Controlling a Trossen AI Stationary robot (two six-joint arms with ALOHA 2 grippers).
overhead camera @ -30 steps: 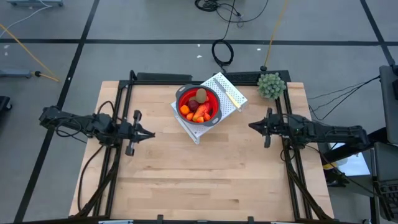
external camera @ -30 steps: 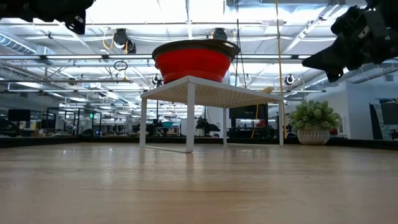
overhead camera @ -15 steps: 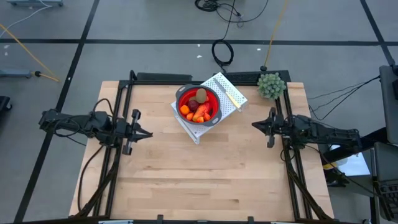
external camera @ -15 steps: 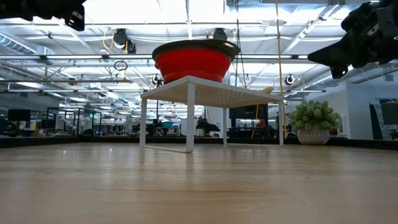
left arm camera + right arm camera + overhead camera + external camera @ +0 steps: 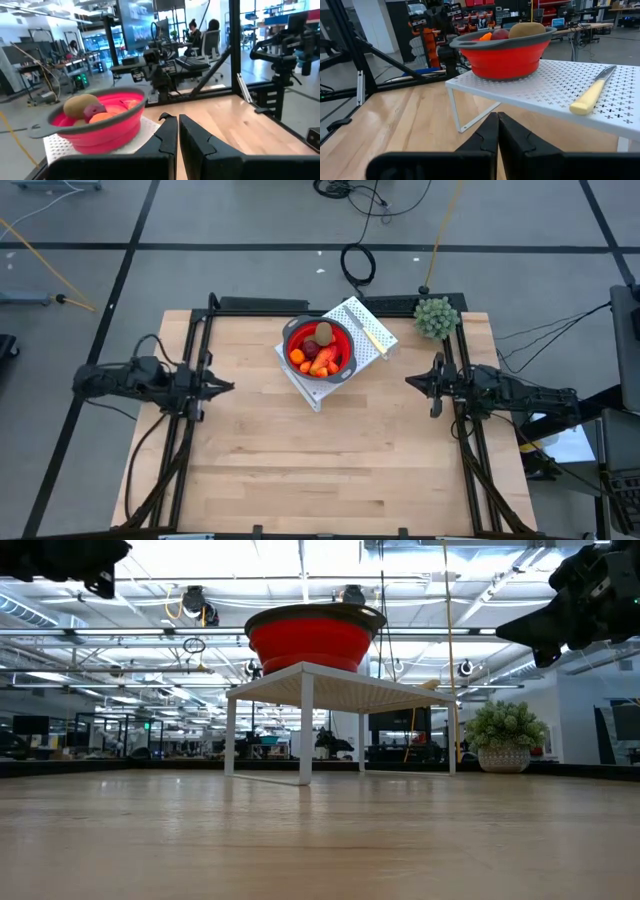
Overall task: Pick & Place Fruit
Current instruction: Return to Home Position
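The fruit [image 5: 318, 350] lies in a red bowl [image 5: 341, 358] with a grey rim, which stands on a white perforated rack [image 5: 352, 314] at the table's far middle. In the bowl I see a brown oval [image 5: 81, 105], a dark red ball [image 5: 500, 34] and orange pieces [image 5: 103, 117]. My left gripper [image 5: 226, 387] hovers shut above the table, left of the rack. My right gripper [image 5: 408, 380] hovers shut to the rack's right. Both point at the rack and touch nothing.
A pale-handled knife [image 5: 590, 94] lies on the rack beside the bowl. A green bushy plant [image 5: 436, 317] stands at the table's far right corner. Bare wooden table [image 5: 320, 460] spreads across the near half. Black frame rails run along both sides.
My left gripper has drawn back toward the table's left edge, away from the rack. My right gripper has shifted slightly toward the right edge. The bowl and the fruit have stayed in place.
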